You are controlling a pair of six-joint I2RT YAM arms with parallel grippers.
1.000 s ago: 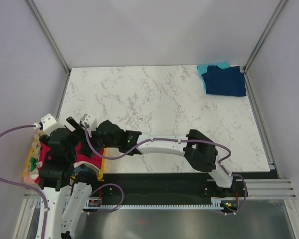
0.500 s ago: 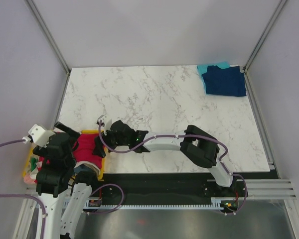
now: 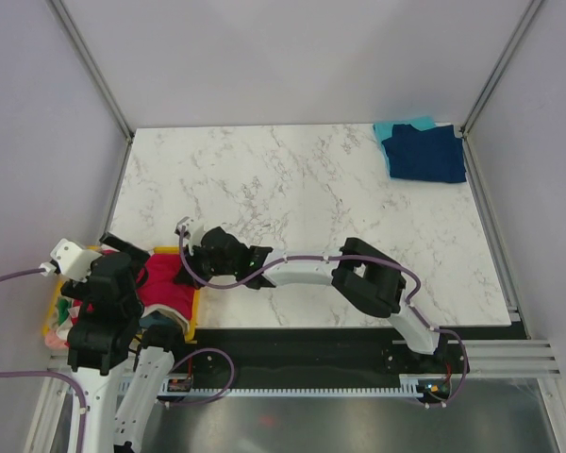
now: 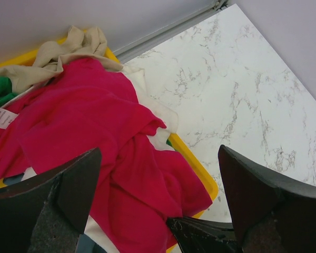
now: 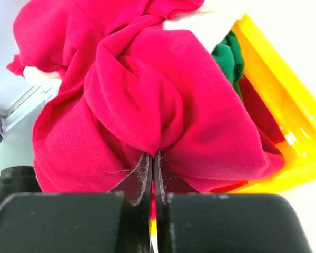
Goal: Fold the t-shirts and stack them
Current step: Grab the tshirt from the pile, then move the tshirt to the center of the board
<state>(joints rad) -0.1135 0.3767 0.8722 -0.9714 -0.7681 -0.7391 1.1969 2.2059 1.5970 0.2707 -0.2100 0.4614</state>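
A crimson red t-shirt (image 3: 163, 283) lies bunched on top of the yellow bin (image 3: 192, 319) at the near left table edge. My right gripper (image 5: 154, 155) reaches into the bin and is shut on a fold of this red shirt (image 5: 147, 89); its dark tip (image 4: 200, 232) shows in the left wrist view. My left gripper (image 4: 159, 153) hangs open above the red shirt (image 4: 84, 137), touching nothing. A cream shirt (image 4: 68, 50) and a green one (image 5: 229, 58) lie under the red. A folded navy shirt (image 3: 424, 154) rests on a teal one (image 3: 396, 129) at the far right corner.
The yellow bin rim (image 5: 274, 110) rises right beside the right gripper's fingers. The marble table (image 3: 302, 189) stretches between the bin and the folded stack. Grey walls and metal rails close in the table's left, back and right sides.
My right gripper has moved down into the bin and shut on the red shirt. The left arm has drawn back to the left and stayed open.
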